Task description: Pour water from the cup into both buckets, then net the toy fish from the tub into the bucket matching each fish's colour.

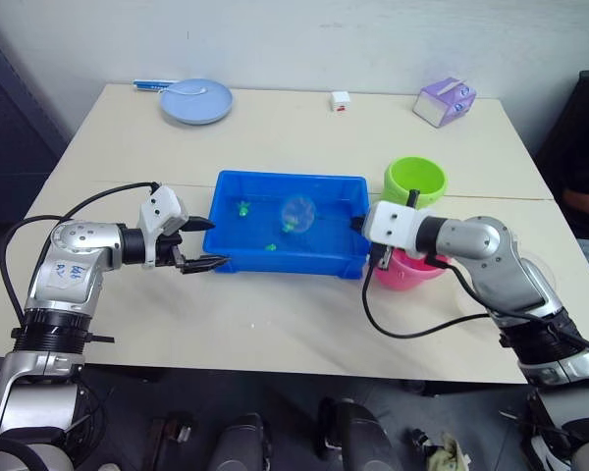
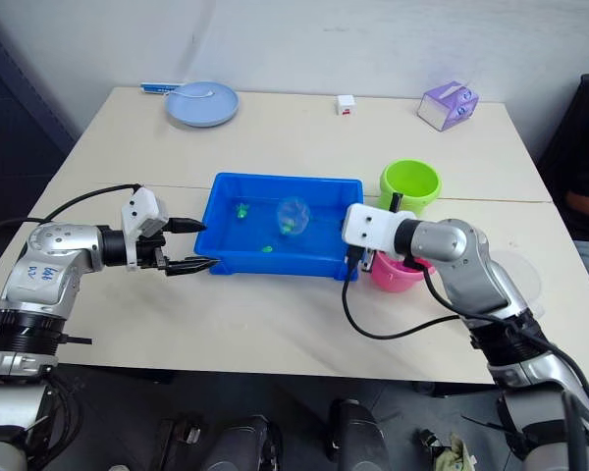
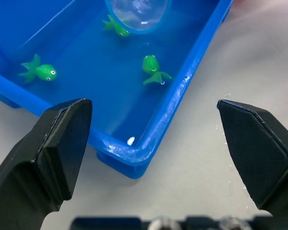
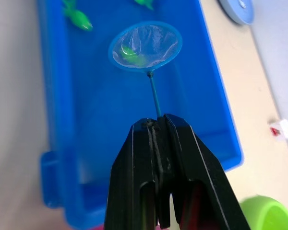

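Presently the right gripper (image 4: 159,125) is clamped on the thin handle of a small round net (image 4: 145,46), whose hoop sits low inside the tub (image 1: 285,253) with one green fish (image 4: 130,53) seen through its mesh. The left gripper (image 1: 202,244) stands wide, empty, its fingers (image 3: 48,153) on either side of the tub's near left corner, neither touching the rim.

Tub: blue, rectangular, mid-table, holding shallow water. Green fish (image 3: 40,71) lie on its floor; the left wrist view shows three, one half under the net's hoop. The right wrist view shows two more green fish beyond the net.

Buckets: the green bucket (image 1: 414,182) stands upright just beyond the tub's far right corner; the pink bucket (image 1: 408,271) stands by the near right corner, largely covered by the right forearm.

Surface: a pale beige table (image 1: 275,334) made of two tops joined by a seam. At the far edge lie a pale blue plate (image 1: 195,101) with a spoon on it, a small white cube (image 1: 341,100) and a lilac tissue box (image 1: 445,102). A white wall rises behind the table. A person (image 1: 584,147) in dark clothing sits at the right edge of the head views
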`<move>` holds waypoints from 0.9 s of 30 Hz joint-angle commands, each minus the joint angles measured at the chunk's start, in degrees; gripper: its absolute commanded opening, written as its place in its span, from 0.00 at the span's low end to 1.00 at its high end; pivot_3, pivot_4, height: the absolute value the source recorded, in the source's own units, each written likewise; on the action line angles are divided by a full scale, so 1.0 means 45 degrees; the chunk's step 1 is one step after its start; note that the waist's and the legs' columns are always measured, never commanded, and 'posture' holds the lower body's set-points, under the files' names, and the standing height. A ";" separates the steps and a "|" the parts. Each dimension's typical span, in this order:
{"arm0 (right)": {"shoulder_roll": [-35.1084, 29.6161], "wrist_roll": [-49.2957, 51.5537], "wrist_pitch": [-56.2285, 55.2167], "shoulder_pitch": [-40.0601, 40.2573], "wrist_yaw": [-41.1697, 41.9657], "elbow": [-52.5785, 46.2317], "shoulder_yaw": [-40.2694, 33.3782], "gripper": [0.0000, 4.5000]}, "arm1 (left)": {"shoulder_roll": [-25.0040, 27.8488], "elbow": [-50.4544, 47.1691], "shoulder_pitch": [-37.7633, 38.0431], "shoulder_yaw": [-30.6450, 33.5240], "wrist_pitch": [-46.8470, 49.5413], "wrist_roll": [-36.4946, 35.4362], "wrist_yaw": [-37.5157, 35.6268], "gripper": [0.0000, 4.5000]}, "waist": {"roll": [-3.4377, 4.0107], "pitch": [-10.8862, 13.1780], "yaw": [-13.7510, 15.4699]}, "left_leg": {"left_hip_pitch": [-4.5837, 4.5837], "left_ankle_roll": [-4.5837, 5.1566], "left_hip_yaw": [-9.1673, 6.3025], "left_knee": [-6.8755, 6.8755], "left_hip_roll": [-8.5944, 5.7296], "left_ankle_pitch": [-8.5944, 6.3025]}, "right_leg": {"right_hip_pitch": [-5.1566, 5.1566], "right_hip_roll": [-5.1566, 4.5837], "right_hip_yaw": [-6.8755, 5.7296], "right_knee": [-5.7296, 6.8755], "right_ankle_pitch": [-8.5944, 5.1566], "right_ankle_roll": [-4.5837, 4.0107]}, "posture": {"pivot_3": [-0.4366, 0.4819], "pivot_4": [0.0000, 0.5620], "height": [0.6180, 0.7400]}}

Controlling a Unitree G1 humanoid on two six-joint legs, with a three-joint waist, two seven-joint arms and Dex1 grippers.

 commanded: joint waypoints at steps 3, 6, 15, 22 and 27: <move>-0.0025 -0.0261 -0.0419 -0.0533 -0.0285 0.0329 -0.0543 0.17 | 0.0161 -0.1013 0.0424 0.0577 0.0345 -0.0314 0.0333 1.00 | 0.0000 0.0000 -0.0011 | 0.0002 -0.0001 -0.0001 -0.0004 0.0007 0.0000 | 0.0000 0.0007 0.0001 0.0000 0.0000 0.0000 | 0.48 0.27 1.00; -0.0159 -0.0999 -0.1016 -0.0834 -0.0550 0.1334 -0.0243 0.17 | 0.0039 -0.1141 0.0504 0.0643 0.0440 -0.0367 0.0531 1.00 | 0.0000 0.0000 -0.0011 | 0.0001 -0.0001 0.0004 -0.0002 0.0005 0.0000 | 0.0000 0.0005 0.0005 0.0000 0.0000 0.0000 | 0.48 0.27 1.00; 0.0334 -0.1882 -0.1851 -0.1246 -0.0175 0.3233 0.0493 0.17 | -0.0170 -0.1137 0.0191 0.0563 0.0542 -0.0434 0.0706 1.00 | 0.0000 0.0000 -0.0037 | 0.0002 -0.0001 0.0005 -0.0004 0.0007 0.0000 | -0.0001 0.0009 0.0004 0.0000 0.0000 0.0000 | 0.48 0.27 1.00; 0.1336 -0.0237 0.0673 -0.0419 0.0966 0.1481 -0.0116 0.17 | -0.0288 -0.1006 -0.0006 0.0616 0.0504 -0.0427 0.0763 1.00 | 0.0001 0.0000 -0.0035 | 0.0001 -0.0001 0.0003 -0.0003 0.0009 0.0000 | -0.0001 0.0010 0.0004 0.0002 0.0000 0.0000 | 0.48 0.27 1.00; 0.1879 0.1034 0.3233 0.0017 0.1173 0.0098 -0.0636 0.17 | -0.0398 -0.0800 -0.0116 0.0609 0.0352 -0.0390 0.0788 1.00 | 0.0000 0.0000 0.0009 | -0.0001 -0.0001 -0.0002 0.0002 0.0007 0.0000 | 0.0000 0.0007 0.0002 0.0003 0.0000 0.0000 | 0.48 0.27 1.00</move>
